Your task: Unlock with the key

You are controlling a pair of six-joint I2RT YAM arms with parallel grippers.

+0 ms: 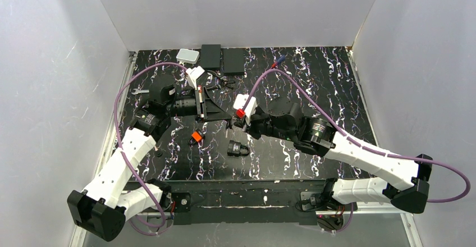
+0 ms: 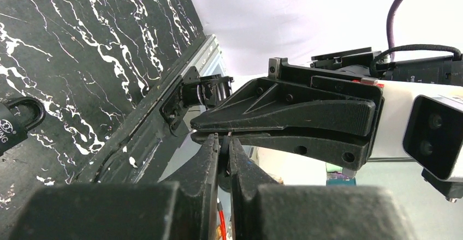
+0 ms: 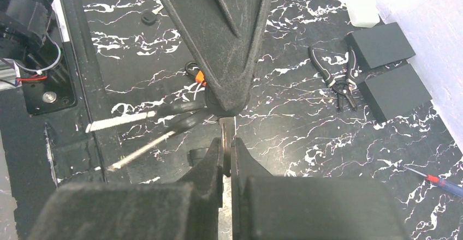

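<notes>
The key (image 3: 227, 126) is tiny: its thin silvery blade sticks out of my right gripper (image 3: 226, 142), which is shut on it. My left gripper (image 2: 224, 139) meets the right one tip to tip above the table and is shut on the key's dark head (image 2: 223, 155). In the top view the two grippers, left (image 1: 227, 118) and right (image 1: 232, 124), touch at mid-table. The black padlock (image 1: 238, 147) lies on the table just below them, shackle to the right, and it also shows in the left wrist view (image 2: 12, 128).
A small orange-red and black piece (image 1: 195, 137) lies left of the padlock. Pliers (image 1: 224, 81), two black boxes (image 1: 211, 56) (image 1: 233, 60) and a white box (image 1: 187, 56) sit at the back. A red-and-blue screwdriver (image 1: 277, 62) lies back right, a wrench (image 1: 139, 91) left.
</notes>
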